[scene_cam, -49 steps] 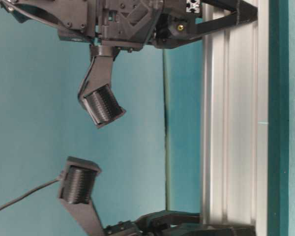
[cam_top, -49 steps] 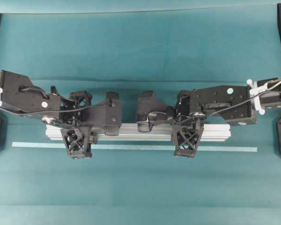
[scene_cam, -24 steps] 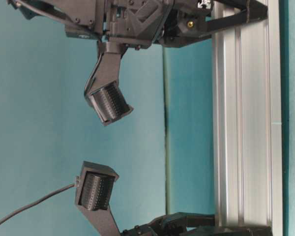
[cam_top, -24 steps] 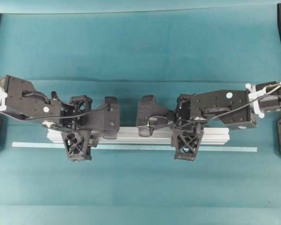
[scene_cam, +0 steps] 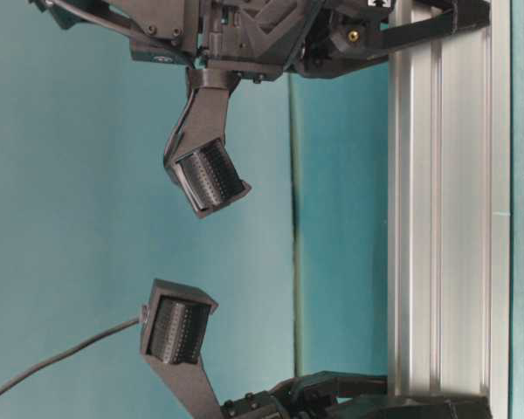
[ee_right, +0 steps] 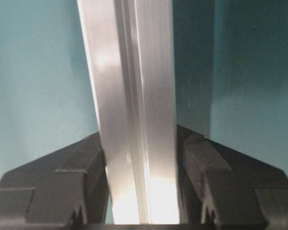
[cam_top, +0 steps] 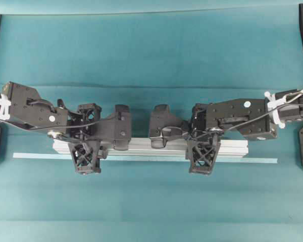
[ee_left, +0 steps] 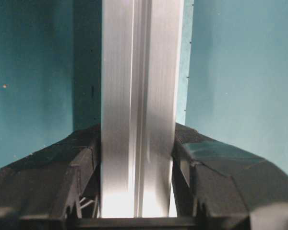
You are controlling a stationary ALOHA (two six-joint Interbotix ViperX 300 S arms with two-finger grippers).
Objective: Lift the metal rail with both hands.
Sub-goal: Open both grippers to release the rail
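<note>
Both grippers clamp one long silver rail (cam_top: 151, 146). Seen from overhead, we reach in from either side of a teal table (cam_top: 151, 55). Our left gripper (cam_top: 87, 143) straddles the rail near its left end, one lattice finger on the near side and one on the far side. Our right gripper (cam_top: 203, 142) straddles it right of centre in the same way. The rail lies level across the middle, just above a thin pale tape strip (cam_top: 247, 160) that runs parallel to it.

From table level the picture is turned sideways, so the rail (scene_cam: 441, 218) runs top to bottom along the right. Black gripper parts meet it at the top and bottom edges. Two wrist cameras (scene_cam: 208, 175) hang out to the left, well apart from the rail.

Through the left wrist camera, the rail (ee_left: 139, 96) runs straight away from us, pinched between two black fingers (ee_left: 206, 165) that touch both its sides.

Through the right wrist camera, the rail (ee_right: 132, 96) leans slightly left, squeezed likewise between black fingers (ee_right: 211, 167).
</note>
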